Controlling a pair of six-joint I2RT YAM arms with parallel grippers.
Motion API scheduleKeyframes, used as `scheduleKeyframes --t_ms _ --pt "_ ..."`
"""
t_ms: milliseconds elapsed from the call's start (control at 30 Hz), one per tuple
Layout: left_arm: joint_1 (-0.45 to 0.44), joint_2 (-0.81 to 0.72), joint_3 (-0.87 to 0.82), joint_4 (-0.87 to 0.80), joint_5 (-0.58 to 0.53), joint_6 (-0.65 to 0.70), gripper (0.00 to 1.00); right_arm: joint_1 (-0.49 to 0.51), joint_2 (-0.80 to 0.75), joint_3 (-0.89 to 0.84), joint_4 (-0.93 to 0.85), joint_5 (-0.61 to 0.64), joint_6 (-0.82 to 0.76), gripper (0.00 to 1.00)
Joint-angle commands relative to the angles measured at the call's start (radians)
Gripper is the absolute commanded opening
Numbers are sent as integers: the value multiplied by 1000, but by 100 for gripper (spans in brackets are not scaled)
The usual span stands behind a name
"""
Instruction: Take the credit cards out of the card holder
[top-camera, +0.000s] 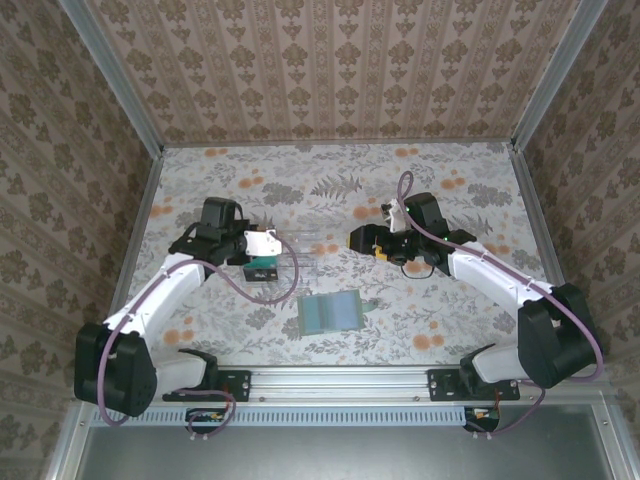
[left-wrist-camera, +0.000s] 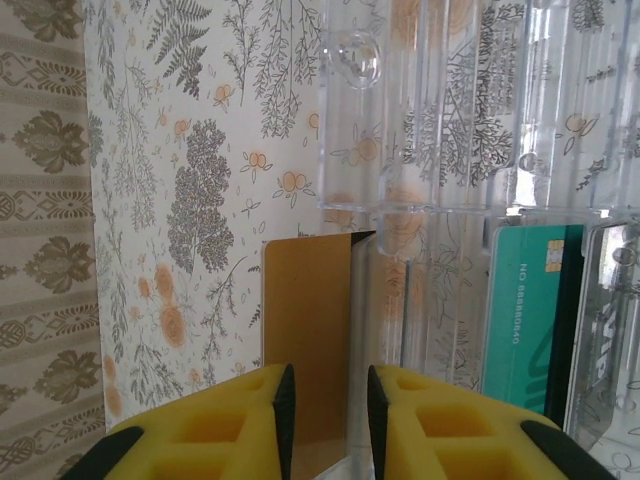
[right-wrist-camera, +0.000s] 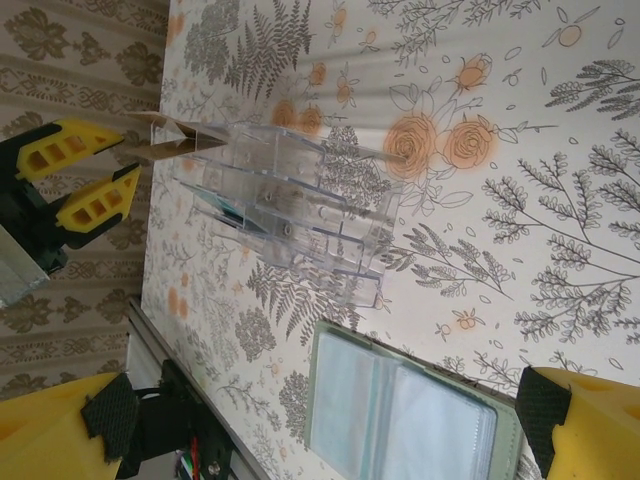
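The card holder (top-camera: 332, 311) lies open on the floral table, pale green rimmed with clear sleeves inside; it lies between my two arms, toward the near edge. A teal credit card (left-wrist-camera: 525, 320) stands in a slot of the clear tray (left-wrist-camera: 450, 150). A tan card (left-wrist-camera: 308, 330) rests at the tray's left end, just beyond my left gripper (left-wrist-camera: 330, 415). Its jaws stand a little apart with nothing pinched between the pads. My right gripper (top-camera: 355, 238) hovers wide open, right of the tray (top-camera: 295, 260), holding nothing.
The tray (right-wrist-camera: 300, 200) sits between the two arms, with the tan card (right-wrist-camera: 165, 140) jutting from its far end. Patterned walls close the table at left, back and right. A metal rail (top-camera: 340, 380) runs along the near edge.
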Motion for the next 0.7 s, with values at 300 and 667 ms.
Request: scheduleKeyframes --t_ms 300,667 --pt "16 69 8 94 -31 -41 29 -9 33 15 31 -24 19 100" --pt "18 68 23 95 -36 -61 30 -11 31 -1 48 -28 31 100"
